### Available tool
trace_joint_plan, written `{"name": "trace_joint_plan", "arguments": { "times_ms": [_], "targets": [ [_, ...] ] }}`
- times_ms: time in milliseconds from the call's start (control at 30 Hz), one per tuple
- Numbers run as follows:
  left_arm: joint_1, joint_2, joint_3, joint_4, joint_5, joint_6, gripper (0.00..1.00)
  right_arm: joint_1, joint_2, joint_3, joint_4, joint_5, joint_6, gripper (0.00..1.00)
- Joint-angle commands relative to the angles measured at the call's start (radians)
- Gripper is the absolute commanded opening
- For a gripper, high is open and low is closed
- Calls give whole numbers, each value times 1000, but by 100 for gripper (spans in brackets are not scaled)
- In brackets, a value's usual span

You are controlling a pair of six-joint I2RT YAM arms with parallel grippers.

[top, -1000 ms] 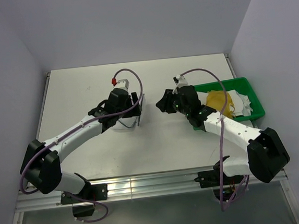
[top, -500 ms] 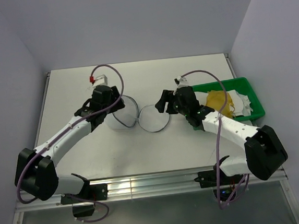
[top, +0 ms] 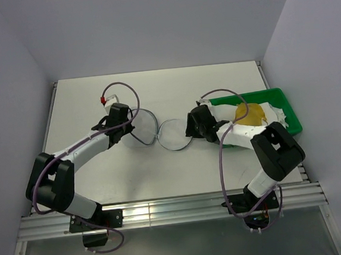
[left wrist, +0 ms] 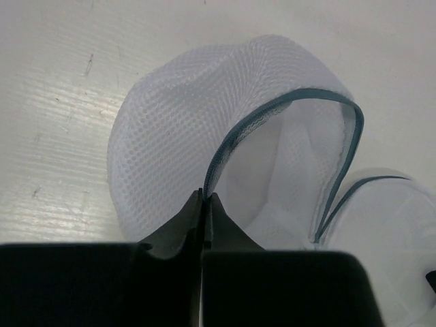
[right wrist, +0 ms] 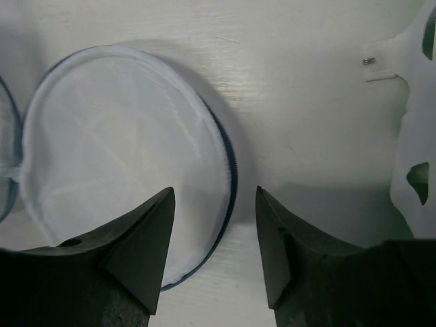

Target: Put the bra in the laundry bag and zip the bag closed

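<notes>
White tabletop (top: 214, 82) is stretching wide between pale walls, and I'm seeing plenty of bare surface toward the far edge and along the near rail. I'm watching the laundry bag (left wrist: 177, 150) lying unzipped near the table's middle. Its mesh body is sitting on the left and its round lid (right wrist: 116, 150) is lying flat just beside it on the right, the two joined at one spot. The left gripper (left wrist: 206, 204) is pinching the bag's teal-edged rim, fingers pressed together on the mesh, with the mouth gaping toward the lid. The right gripper (right wrist: 214, 197) is hanging over the lid's right-hand edge with its fingers spread apart, gripping nothing. The bra (top: 250, 113), yellow cup up, is sitting in the green tray (top: 275, 92) at the table's right side, well apart from the bag's mouth. From the right wrist I'm catching a white strap end (right wrist: 381, 63) with a small metal hook, reaching out over the tabletop. Bare table is showing between lid and tray.
</notes>
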Motion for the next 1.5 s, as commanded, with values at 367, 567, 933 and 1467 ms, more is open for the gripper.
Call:
{"name": "trace_joint_plan", "arguments": {
  "times_ms": [367, 567, 933, 1467],
  "targets": [
    [113, -215, -230, -48, -262, -177, 4, 123, 296, 312, 52, -226, 64, 11],
    [145, -368, -285, -34, -210, -156, 87, 155, 322, 452, -26, -211, 34, 67],
    [30, -668, -146, -70, 143, -40, 99, -147, -232, 138, -215, 54, -51, 70],
    [-33, -755, -158, 1, 534, 35, 98, -462, -310, 12, -455, 418, -19, 76]
  ]
}}
